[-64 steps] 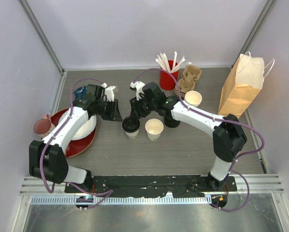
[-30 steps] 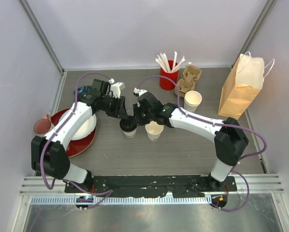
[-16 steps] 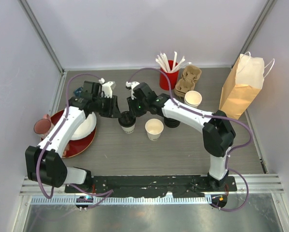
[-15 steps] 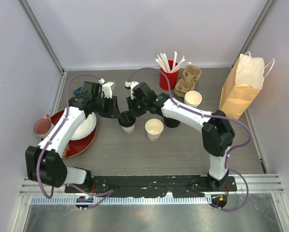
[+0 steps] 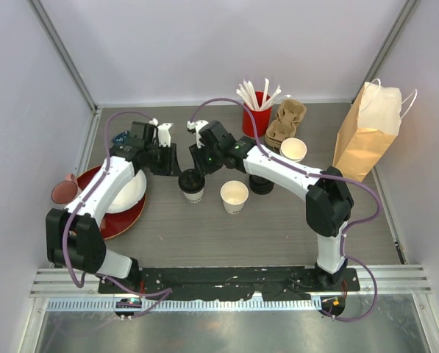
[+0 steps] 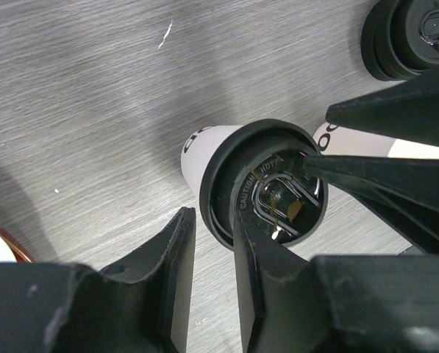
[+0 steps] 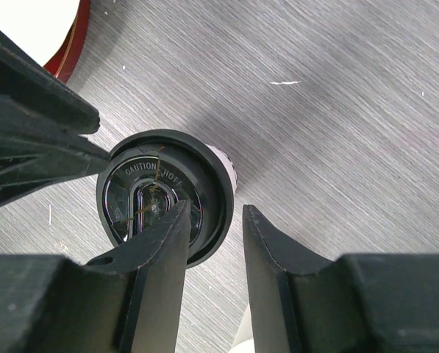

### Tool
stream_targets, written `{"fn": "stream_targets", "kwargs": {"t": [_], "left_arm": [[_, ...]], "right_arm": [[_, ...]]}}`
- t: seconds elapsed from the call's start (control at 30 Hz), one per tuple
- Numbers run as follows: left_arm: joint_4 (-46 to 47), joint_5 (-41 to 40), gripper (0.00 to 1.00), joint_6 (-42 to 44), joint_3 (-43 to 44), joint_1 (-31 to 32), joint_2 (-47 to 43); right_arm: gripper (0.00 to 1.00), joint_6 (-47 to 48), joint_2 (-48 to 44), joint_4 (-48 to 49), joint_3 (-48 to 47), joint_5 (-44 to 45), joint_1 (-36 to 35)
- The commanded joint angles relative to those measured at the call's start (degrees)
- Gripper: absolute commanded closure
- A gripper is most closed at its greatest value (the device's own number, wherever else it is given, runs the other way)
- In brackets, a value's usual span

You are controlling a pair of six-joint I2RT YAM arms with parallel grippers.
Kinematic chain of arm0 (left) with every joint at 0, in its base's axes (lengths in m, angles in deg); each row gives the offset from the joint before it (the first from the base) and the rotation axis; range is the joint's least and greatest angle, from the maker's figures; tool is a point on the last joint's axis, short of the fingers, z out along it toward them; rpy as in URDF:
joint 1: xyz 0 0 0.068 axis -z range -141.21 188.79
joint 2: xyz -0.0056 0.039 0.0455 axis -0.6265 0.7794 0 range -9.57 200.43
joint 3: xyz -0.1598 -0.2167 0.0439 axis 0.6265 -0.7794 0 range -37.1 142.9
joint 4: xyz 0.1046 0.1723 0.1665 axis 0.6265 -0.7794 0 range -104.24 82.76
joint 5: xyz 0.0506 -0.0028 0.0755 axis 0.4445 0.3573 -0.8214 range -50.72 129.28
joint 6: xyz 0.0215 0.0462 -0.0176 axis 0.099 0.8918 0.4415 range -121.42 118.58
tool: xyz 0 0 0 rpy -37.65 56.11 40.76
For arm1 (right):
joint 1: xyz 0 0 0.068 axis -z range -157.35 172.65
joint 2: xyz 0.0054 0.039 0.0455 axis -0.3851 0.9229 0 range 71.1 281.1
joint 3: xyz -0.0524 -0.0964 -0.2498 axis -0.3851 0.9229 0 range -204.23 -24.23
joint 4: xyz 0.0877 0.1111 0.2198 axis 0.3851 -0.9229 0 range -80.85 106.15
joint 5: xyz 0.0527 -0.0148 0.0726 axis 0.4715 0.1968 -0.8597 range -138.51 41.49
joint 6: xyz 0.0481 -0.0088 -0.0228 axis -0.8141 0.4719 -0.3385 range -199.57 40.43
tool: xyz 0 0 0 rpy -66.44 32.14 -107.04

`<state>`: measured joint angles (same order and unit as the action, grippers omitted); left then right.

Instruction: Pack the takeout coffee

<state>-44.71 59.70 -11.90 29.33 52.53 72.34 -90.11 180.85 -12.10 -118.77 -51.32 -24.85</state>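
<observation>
One takeout coffee (image 5: 191, 184), a white paper cup with a black sip lid, stands upright on the table between my two grippers. My left gripper (image 5: 176, 168) hovers at its left, and my right gripper (image 5: 199, 168) over its right edge. In the left wrist view the left gripper (image 6: 213, 218) is open, one finger overlapping the lid (image 6: 267, 184), with bare table in the gap. In the right wrist view the right gripper (image 7: 215, 207) is open too, its left finger over the lid (image 7: 153, 187). Neither one holds the cup.
A lidless white cup (image 5: 234, 196) stands just right of the coffee, with a stack of black lids (image 5: 261, 184) beyond it. Another lidless cup (image 5: 293, 149), a red holder of stirrers (image 5: 256, 118), cardboard carriers (image 5: 287, 118) and a paper bag (image 5: 366, 132) are at the back right. A red plate (image 5: 127, 220) lies left.
The lidded cup has shifted a little to the far left. My right gripper's jaws have narrowed over the lid. My left gripper's jaws have widened slightly.
</observation>
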Motion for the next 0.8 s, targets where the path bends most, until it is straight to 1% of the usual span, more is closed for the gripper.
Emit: {"fn": "stream_targets", "kwargs": {"t": [0.0, 0.13, 0.3, 0.43, 0.77], "left_arm": [[1.6, 0.5, 0.7, -1.2, 2.3, 0.0, 1.5], [1.7, 2.4, 0.71, -1.7, 2.1, 0.4, 1.3], [2.5, 3.0, 0.71, -2.4, 1.2, 0.9, 0.9], [2.4, 5.1, 0.72, -3.8, -0.7, 0.9, 1.8], [4.9, 2.6, 0.75, -4.6, -5.9, 0.9, -0.5]], "right_arm": [[0.6, -1.8, -2.1, 0.5, -0.4, -0.3, -0.1], [0.6, -2.9, -2.0, 2.0, 2.2, -1.4, -0.1], [0.62, -3.4, -1.7, 3.5, 2.6, -2.7, -0.2], [0.63, -3.6, -1.5, 3.5, 2.7, -3.3, -0.2], [0.65, -5.4, -2.1, 5.2, 6.1, -4.2, -0.4]]}}
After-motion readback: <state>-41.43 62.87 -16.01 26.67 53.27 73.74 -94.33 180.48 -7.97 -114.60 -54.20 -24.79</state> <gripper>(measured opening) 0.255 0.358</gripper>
